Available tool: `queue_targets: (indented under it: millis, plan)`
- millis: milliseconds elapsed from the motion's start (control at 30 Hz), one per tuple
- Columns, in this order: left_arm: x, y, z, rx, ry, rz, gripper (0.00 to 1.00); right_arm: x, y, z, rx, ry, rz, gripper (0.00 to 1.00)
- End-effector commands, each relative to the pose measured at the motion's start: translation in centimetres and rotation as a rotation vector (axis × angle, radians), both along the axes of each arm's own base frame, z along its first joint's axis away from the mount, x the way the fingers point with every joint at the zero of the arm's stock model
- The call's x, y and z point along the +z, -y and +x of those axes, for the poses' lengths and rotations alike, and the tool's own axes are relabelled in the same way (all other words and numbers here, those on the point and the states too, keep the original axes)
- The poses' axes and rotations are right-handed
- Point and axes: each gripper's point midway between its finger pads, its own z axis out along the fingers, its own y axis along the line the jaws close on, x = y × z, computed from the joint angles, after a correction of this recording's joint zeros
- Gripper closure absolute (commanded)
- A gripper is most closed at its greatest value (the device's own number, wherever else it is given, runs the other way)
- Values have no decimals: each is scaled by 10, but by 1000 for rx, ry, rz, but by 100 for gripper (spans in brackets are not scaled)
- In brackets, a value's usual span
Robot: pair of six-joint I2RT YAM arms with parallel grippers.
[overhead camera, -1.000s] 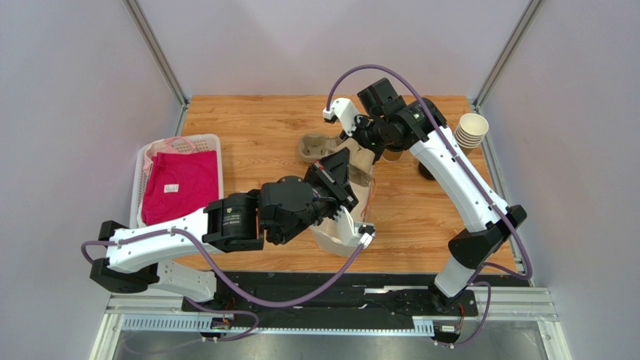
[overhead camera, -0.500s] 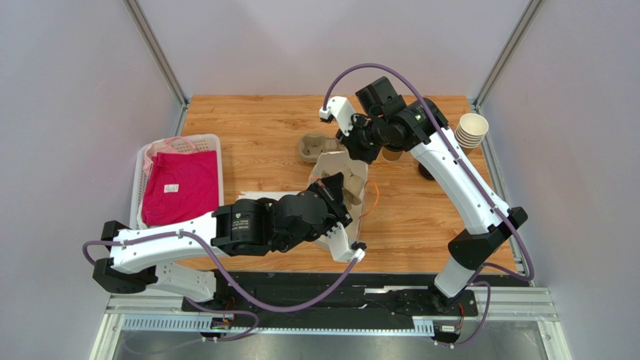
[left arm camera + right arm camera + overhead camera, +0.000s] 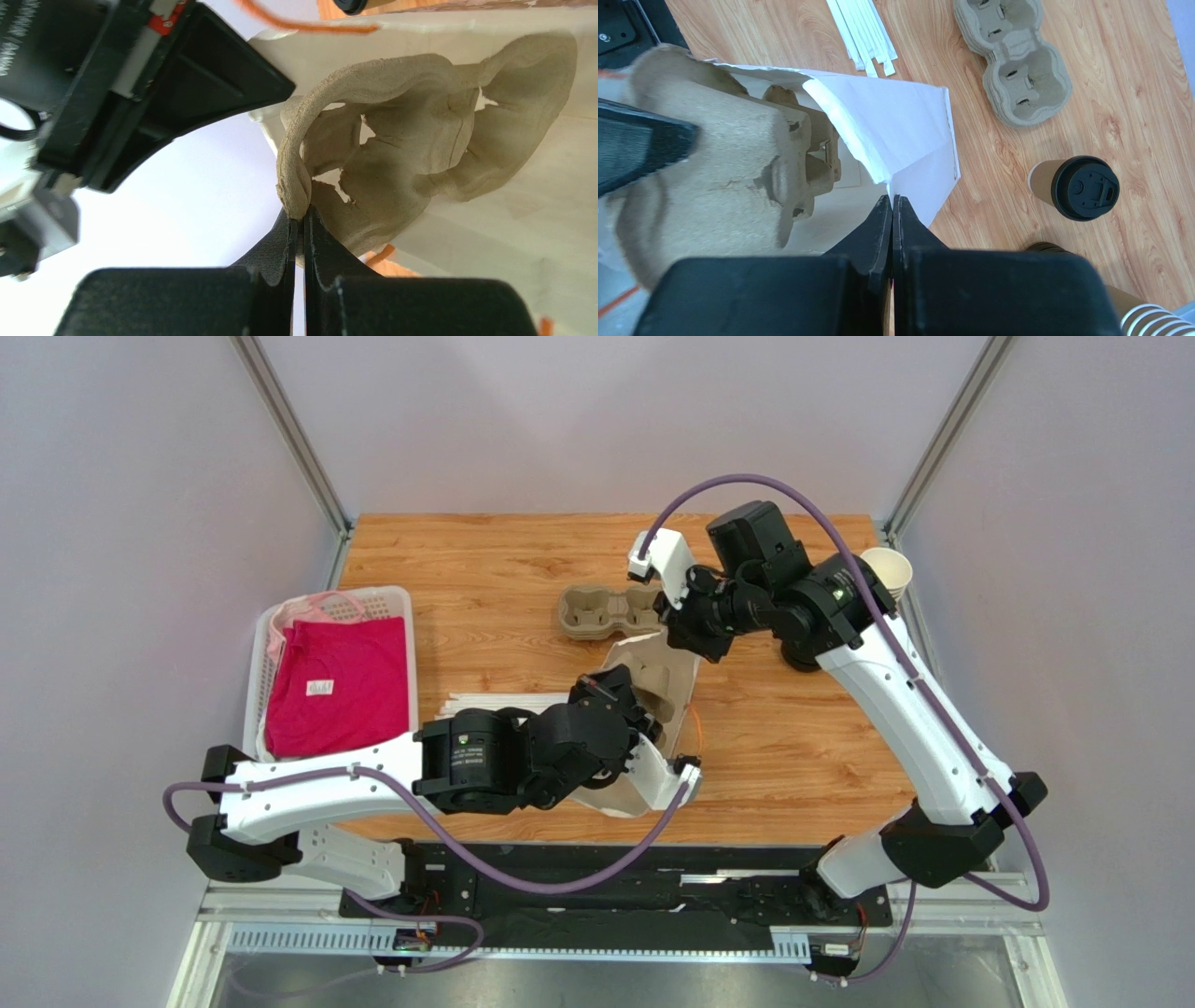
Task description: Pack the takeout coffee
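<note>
From above, the left arm lies low across the near side of the wooden counter (image 3: pixel 477 574) with its elbow bent. Its left gripper (image 3: pixel 619 717) is pushed into the mouth of a white paper bag (image 3: pixel 671 703) standing at the centre. The right arm rises from its near-right base, runs to the far side and folds back leftward, so the right gripper (image 3: pixel 671 630) meets the bag's far edge. A spare pulp carrier (image 3: pixel 601 611) sits just far-left of the bag. A white plastic basket (image 3: pixel 337 594) holding pink cloth (image 3: pixel 337 686) stands at the left. The right arm hides the coffee here.

In the left wrist view, the jaws are pinched narrow on the rim of a tan moulded-pulp cup carrier (image 3: pixel 407 140), which lies inside the bag.

In the right wrist view, the jaws are closed on a fold of the bag's white paper edge. The takeout coffee (image 3: pixel 1074 187), a small tan-brown paper cup with a round black lid, stands upright on the counter outside the bag. It is between the spare carrier and a stack of cream paper cups (image 3: pixel 1151 323). White paper strips (image 3: pixel 861 31) lie on the basket side of the bag.
</note>
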Motion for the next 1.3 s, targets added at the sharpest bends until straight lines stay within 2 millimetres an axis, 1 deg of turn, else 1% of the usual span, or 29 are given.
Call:
queue_targets:
  millis: [0, 33, 67, 233, 300, 367, 467, 533, 567, 600, 633, 667, 700, 867, 900, 1000, 1067, 1167, 1200, 1267]
  plan:
    - [-12, -2, -4, 35, -73, -23, 100, 17, -15, -4, 63, 49, 91, 100]
    - [-16, -1, -4, 26, -65, -4, 100, 18, -17, -8, 84, 57, 94, 100]
    - [-15, -1, -4, 26, -58, -19, 100, 17, -18, -10, 94, 63, 94, 100]
    - [-23, 1, -6, 32, -60, -6, 100, 15, -21, -28, 167, 121, 114, 100]
    - [-26, 3, -7, 32, -63, -8, 100, 15, -23, -31, 179, 135, 119, 100]
    - [-34, 4, -8, 40, -71, 2, 100, 13, -23, -37, 192, 128, 120, 100]
    - [-46, 5, -13, 42, -98, 18, 100, 12, -24, -41, 204, 121, 128, 100]
    - [-51, 5, -15, 54, -126, 16, 100, 12, -24, -43, 212, 119, 131, 100]
    - [-56, 3, -16, 60, -141, 42, 100, 13, -23, -44, 213, 121, 136, 100]
    - [-52, 4, -18, 65, -161, 26, 100, 15, -23, -45, 212, 119, 141, 100]
    - [-55, 5, -22, 71, -205, 12, 100, 15, -23, -45, 211, 116, 143, 100]
    - [-62, 1, -24, 82, -232, 41, 100, 16, -24, -47, 214, 110, 148, 100]
    - [-60, 1, -25, 87, -249, 32, 100, 16, -24, -48, 208, 104, 153, 100]
    - [-75, -4, -27, 127, -287, 39, 100, 7, -21, -46, 165, 77, 148, 100]
    - [-83, -5, -28, 131, -293, 54, 100, 6, -22, -47, 168, 72, 152, 100]
    - [-91, -7, -28, 138, -302, 58, 100, 5, -25, -54, 192, 47, 170, 100]
    - [-89, -4, -28, 136, -300, 42, 98, 7, -28, -60, 217, 28, 186, 100]
    - [-79, -2, -26, 142, -319, 6, 98, 7, -29, -70, 246, -17, 202, 100]
    - [-70, 0, -24, 147, -325, -18, 98, 9, -30, -72, 251, -25, 212, 100]
    - [-66, -2, -23, 150, -322, -6, 98, 9, -33, -75, 258, -51, 224, 100]
